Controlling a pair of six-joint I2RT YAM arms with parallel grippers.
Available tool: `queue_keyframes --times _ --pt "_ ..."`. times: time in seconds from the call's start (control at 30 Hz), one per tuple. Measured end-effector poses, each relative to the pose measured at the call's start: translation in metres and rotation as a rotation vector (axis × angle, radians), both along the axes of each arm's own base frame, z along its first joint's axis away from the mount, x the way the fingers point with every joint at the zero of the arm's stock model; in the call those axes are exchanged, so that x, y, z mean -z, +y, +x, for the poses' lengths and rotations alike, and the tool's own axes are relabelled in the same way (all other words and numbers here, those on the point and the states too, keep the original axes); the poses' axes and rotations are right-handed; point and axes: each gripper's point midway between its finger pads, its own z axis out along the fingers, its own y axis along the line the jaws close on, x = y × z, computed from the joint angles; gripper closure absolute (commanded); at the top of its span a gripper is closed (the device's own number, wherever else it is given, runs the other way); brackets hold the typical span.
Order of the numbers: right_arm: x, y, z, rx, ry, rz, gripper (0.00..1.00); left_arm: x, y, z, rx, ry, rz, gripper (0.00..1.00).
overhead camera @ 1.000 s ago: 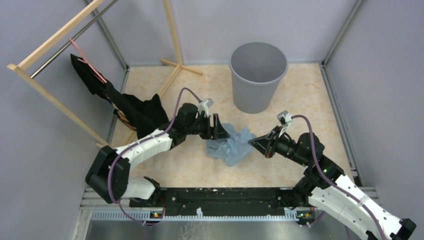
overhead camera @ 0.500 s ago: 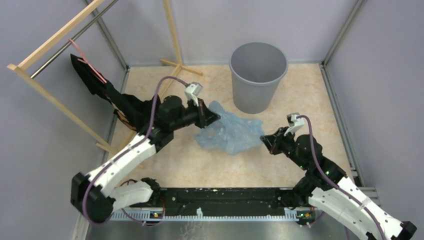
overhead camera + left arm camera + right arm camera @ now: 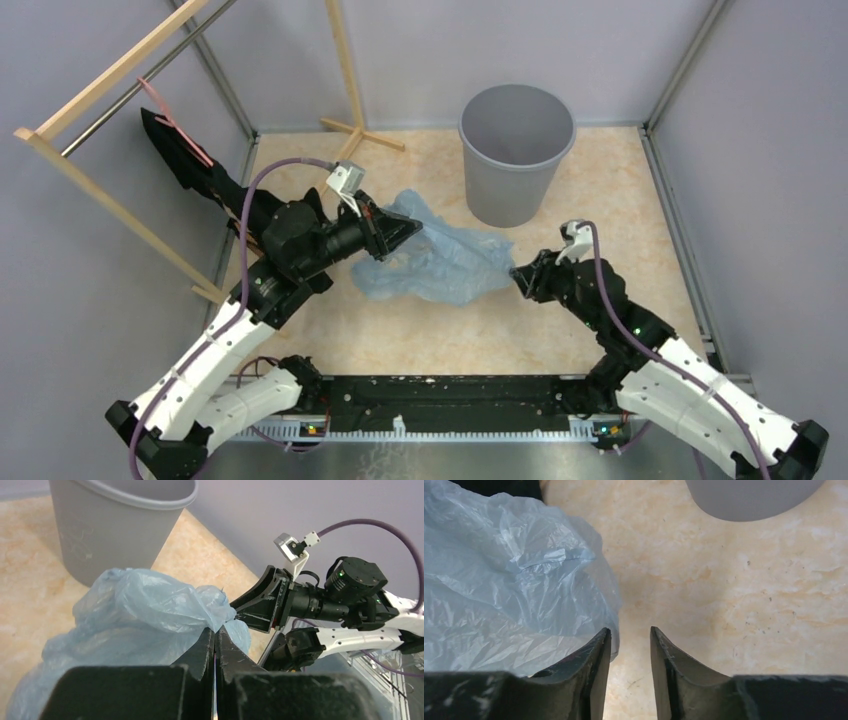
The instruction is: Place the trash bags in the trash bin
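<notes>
The pale-blue trash bag [image 3: 445,262] hangs stretched and crumpled above the marbled floor between the two arms. My left gripper [image 3: 413,232] is shut on the bag's upper left edge and holds it off the floor; in the left wrist view the film [image 3: 140,605] bunches at the closed tips of the gripper [image 3: 216,630]. My right gripper [image 3: 517,275] stands open at the bag's right end. In the right wrist view the bag [image 3: 499,580] lies against the left finger, with nothing between the gripper's [image 3: 629,630] jaws. The grey trash bin [image 3: 517,150] stands upright behind the bag, and nothing shows inside it.
A black cloth on a pink clothes hanger hangs from a wooden rack [image 3: 110,90] at the left, whose foot [image 3: 360,135] reaches toward the bin. Grey walls enclose the floor on three sides.
My left gripper shut on the bag and pulled it up and to the left, spreading it out. My right gripper opened and let go of the bag's right end.
</notes>
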Motion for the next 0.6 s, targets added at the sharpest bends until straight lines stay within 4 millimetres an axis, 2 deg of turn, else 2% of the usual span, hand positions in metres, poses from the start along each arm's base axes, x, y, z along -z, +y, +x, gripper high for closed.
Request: queue_keyframes --times 0.07,0.17,0.23,0.3,0.37,0.47,0.53,0.6 --pt "0.010 0.001 -0.002 -0.019 0.026 -0.040 0.44 0.011 0.001 0.004 -0.024 0.048 0.021 1.00" --pt "0.015 0.004 -0.007 -0.073 0.037 -0.084 0.18 0.030 0.003 0.012 -0.065 0.116 0.062 1.00" --pt "0.007 0.007 -0.009 -0.114 0.015 -0.100 0.12 0.045 0.003 0.018 -0.086 0.160 0.098 1.00" --pt "-0.007 0.011 -0.009 -0.154 -0.016 -0.121 0.07 0.060 0.003 0.022 -0.102 0.203 0.134 1.00" --pt "-0.029 0.021 -0.008 -0.211 -0.056 -0.128 0.06 0.071 0.004 0.024 -0.114 0.235 0.162 1.00" --pt "-0.057 0.047 -0.006 -0.319 -0.099 -0.086 0.03 0.077 0.005 0.024 -0.119 0.258 0.174 1.00" --pt "-0.064 0.070 -0.004 -0.395 -0.096 -0.036 0.01 0.077 0.005 0.023 -0.118 0.263 0.170 1.00" --pt "-0.059 0.092 -0.002 -0.460 -0.063 -0.003 0.01 0.076 0.003 0.022 -0.110 0.269 0.165 1.00"
